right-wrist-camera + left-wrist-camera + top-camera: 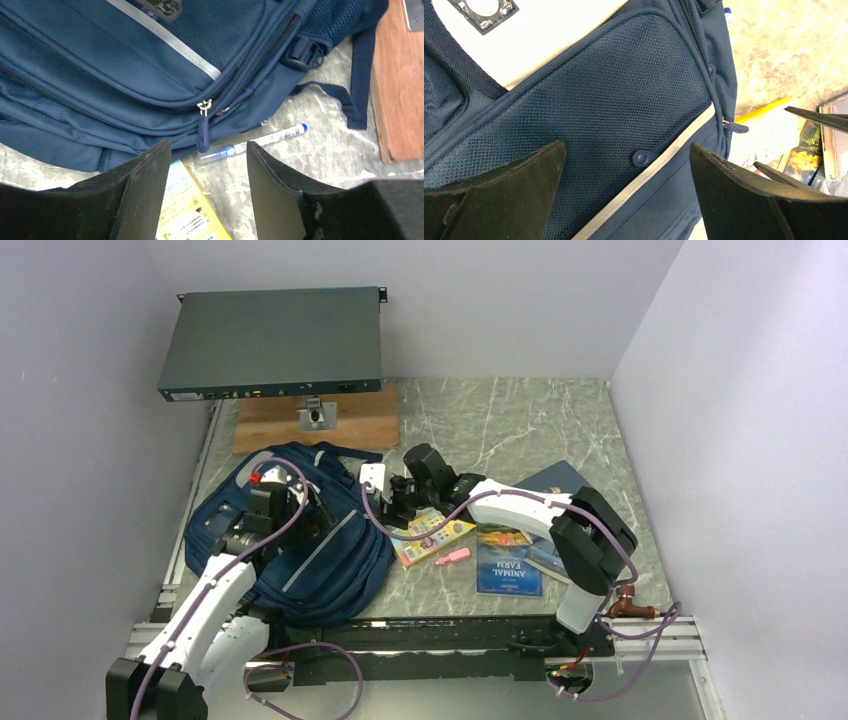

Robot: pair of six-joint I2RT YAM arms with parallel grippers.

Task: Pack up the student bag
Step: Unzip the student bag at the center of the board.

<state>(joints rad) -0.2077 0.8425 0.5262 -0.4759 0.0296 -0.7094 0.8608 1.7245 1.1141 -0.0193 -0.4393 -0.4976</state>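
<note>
Right wrist view: opening step. Right gripper [207,150] jaws open, zipper pull [202,132] ahead between them (left gripper [627,147] likewise open over bag [624,85]). Next: close on pull.

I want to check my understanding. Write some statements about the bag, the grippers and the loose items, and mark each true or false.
1. The right gripper is open, facing a zipper pull of the student bag. True.
2. The left gripper is shut on a strap. False: it is open above the bag's mesh pocket.
3. A pen lies on the table beside the bag. True.
4. The Animal Farm book is inside the bag. False: it lies on the table.
</note>
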